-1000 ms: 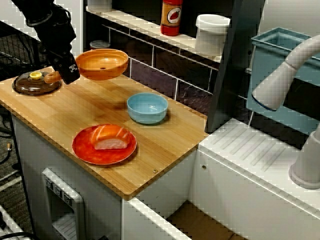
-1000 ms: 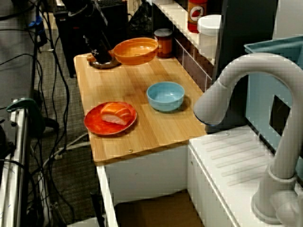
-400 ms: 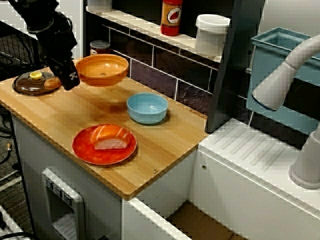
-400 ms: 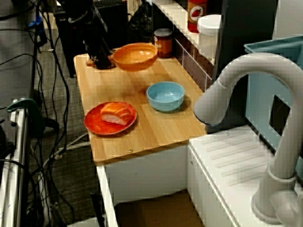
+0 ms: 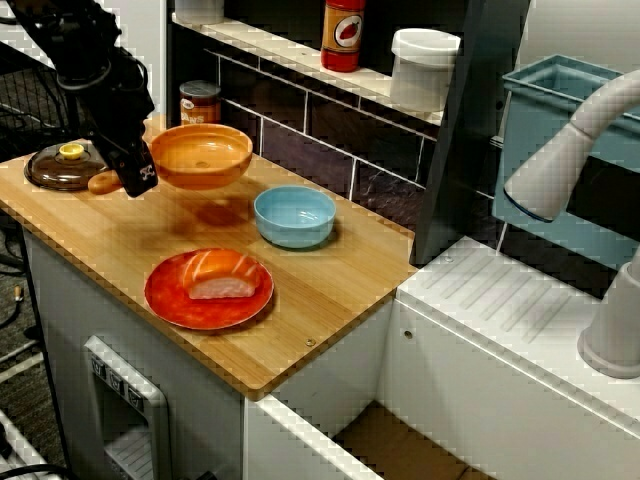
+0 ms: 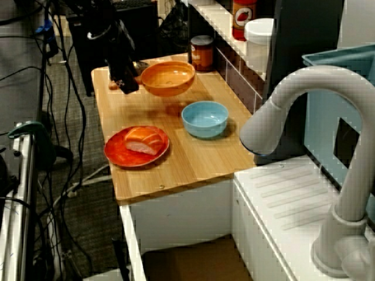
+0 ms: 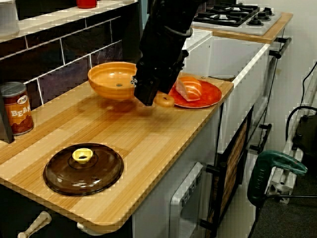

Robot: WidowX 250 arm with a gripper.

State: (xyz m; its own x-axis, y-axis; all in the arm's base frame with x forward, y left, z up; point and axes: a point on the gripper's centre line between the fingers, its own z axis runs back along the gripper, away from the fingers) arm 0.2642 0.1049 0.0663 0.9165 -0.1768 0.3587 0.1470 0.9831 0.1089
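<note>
**A:** Front view of the counter: how do the fingers stand?
**B:** The gripper (image 5: 140, 177) is clamped on the handle of the orange pan (image 5: 202, 155), which hangs above the wooden counter (image 5: 330, 290).
**A:** The view past the tap?
**B:** Same pinch. The pan is between the bean can (image 6: 202, 51) and the blue bowl (image 6: 204, 119).
**A:** The view from the counter's end?
**B:** The end of the pan's handle sticks out just beside the gripper.
**A:** Against a second ago?
**B:** The pan has come down, uncovering the can.

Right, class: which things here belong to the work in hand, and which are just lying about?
In hand: orange pan, held above the worktop; fingers gripping its handle.
Lying about: blue bowl; red plate with salmon sushi; brown lid; bean can; red bottle.
</note>
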